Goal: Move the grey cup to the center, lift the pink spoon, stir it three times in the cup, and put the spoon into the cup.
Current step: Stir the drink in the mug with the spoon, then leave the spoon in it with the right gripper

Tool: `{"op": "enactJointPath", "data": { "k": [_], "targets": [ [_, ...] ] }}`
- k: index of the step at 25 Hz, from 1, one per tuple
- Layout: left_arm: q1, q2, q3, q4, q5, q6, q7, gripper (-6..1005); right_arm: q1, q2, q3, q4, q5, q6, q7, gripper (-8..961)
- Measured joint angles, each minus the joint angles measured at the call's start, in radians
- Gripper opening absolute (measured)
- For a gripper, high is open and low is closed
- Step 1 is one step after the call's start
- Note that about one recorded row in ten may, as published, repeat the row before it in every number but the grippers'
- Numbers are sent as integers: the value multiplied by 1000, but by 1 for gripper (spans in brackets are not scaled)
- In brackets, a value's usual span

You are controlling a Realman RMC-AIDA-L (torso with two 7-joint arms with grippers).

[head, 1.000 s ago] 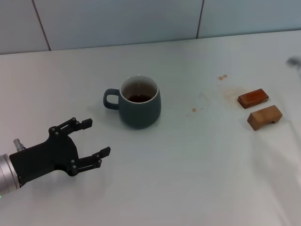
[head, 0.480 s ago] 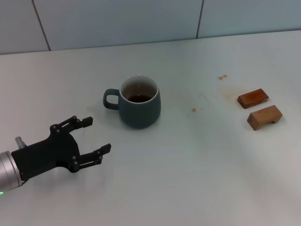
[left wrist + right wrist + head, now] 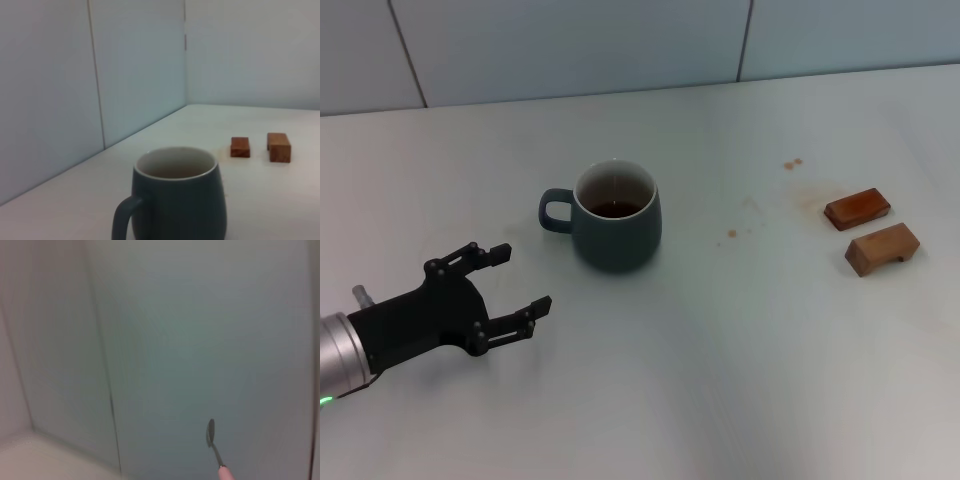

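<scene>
so the cup stands upright on the table, near the middle, handle toward the robot's left, a brownish residue at its bottom. the left gripper hangs low over the table off to the left and nearer the robot, fingers spread wide and holding nothing, well apart from the cup. the right gripper is out of the head view; its wrist view shows the spoon held up against the wall, metal bowl away from the camera, only the tip of the pink handle showing. whether those fingers are clamped on it cannot be told.

the risks, as i judge them: the spoon is slim, so a light grip could let it twist or slip on the way over. coming down off-centre, it could strike the rim and knock or tip the cup, since nothing steadies it. a wide stir might push the cup along the table. two wooden blocks lie on the right, touching nothing, but a low sweep of the right arm toward the cup could catch them.
</scene>
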Motion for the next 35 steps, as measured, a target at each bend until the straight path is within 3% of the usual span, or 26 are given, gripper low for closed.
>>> {"op": "enactJointPath", "data": {
  "k": [3, 4, 5, 8, 11, 14, 19, 35],
  "targets": [
    [-5, -1, 0, -3, 0, -10, -5, 850, 33, -1, -174, -191, -180, -36, 147, 106],
    [-5, -1, 0, -4, 0, -15, -5, 850, 83, -9, -262, -250, -265, -87, 235, 106],
    [-6, -1, 0, -4, 0, -19, -5, 850, 83, -9, -262, -250, -265, -87, 235, 106],
    [-7, -1, 1, -5, 0, -26, -6, 850, 191, -26, -356, -262, -376, -194, 345, 106],
    [-11, -1, 4, -6, 0, -32, -12, 850, 307, -27, -411, -201, -477, -284, 406, 106],
    [-13, -1, 5, -6, 0, -35, -17, 850, 407, -14, -432, -86, -554, -318, 419, 106],
    [-13, -1, 6, -6, 0, -36, -17, 850, 486, -9, -437, 87, -566, -303, 414, 106],
    [-14, -1, 7, -6, 0, -37, -17, 850, 586, -13, -478, 442, -618, -163, 378, 106]
  ]
}}
